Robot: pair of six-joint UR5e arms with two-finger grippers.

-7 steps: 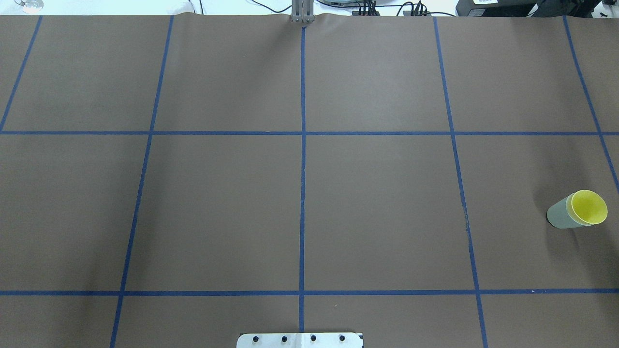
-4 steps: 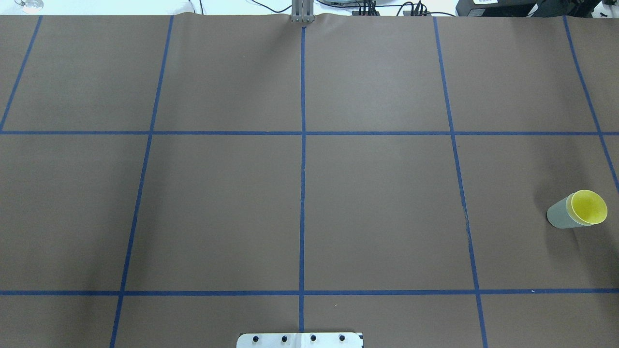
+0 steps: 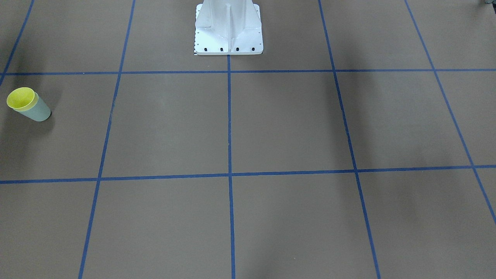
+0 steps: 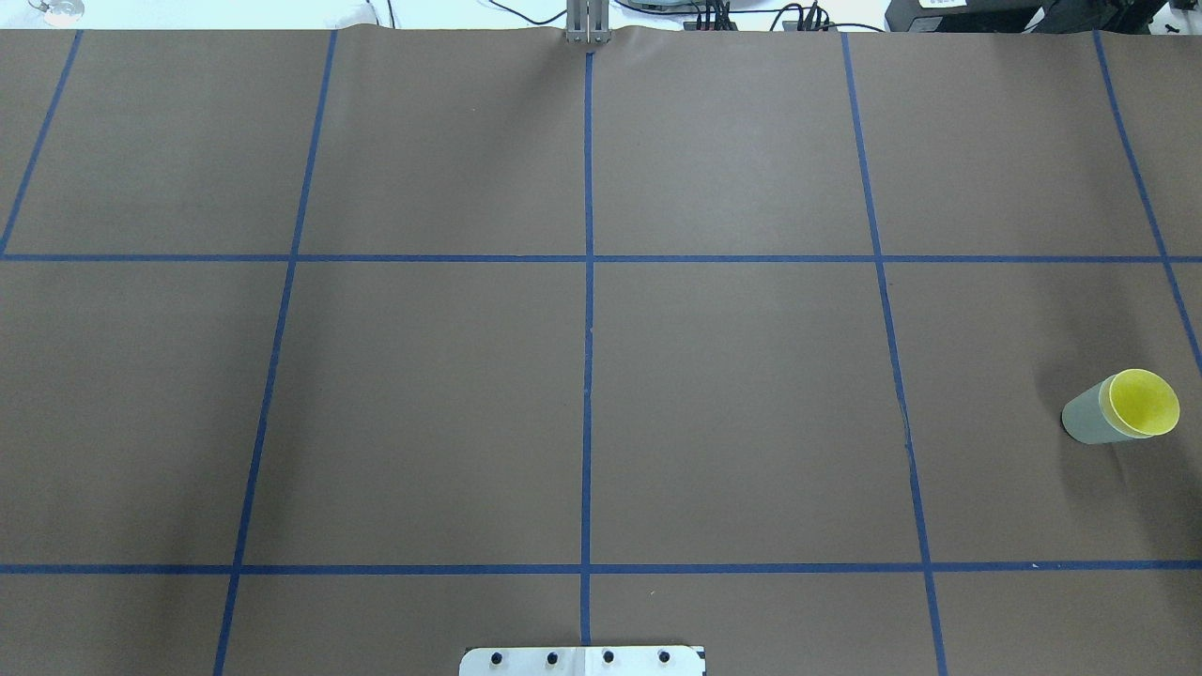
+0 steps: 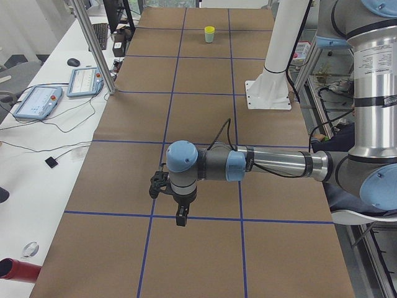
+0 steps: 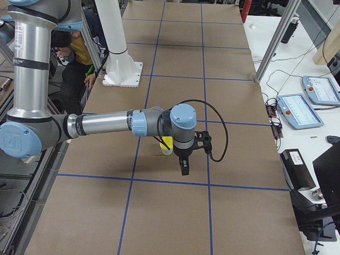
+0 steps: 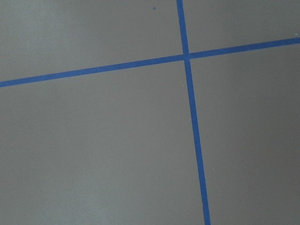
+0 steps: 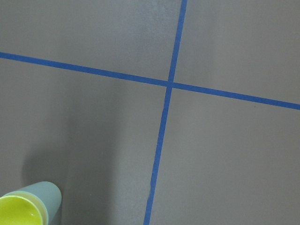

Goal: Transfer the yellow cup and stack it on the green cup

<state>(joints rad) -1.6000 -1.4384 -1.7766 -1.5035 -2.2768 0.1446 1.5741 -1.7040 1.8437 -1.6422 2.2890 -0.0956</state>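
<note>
The yellow cup (image 4: 1144, 402) sits nested inside the green cup (image 4: 1087, 418), upright on the brown table at the right edge of the overhead view. The pair also shows in the front view, yellow cup (image 3: 21, 99) in green cup (image 3: 38, 112), and at the bottom left of the right wrist view (image 8: 16, 213). My left gripper (image 5: 180, 214) hangs over the table's left end, far from the cups. My right gripper (image 6: 184, 167) hangs just beside the stacked cups (image 6: 166, 144), apart from them. I cannot tell whether either gripper is open or shut.
Blue tape lines (image 4: 588, 329) divide the brown table cover into squares. The robot's white base (image 3: 228, 27) stands at the table's middle edge. Operator pendants (image 5: 87, 81) and cables lie on the white bench beside the table.
</note>
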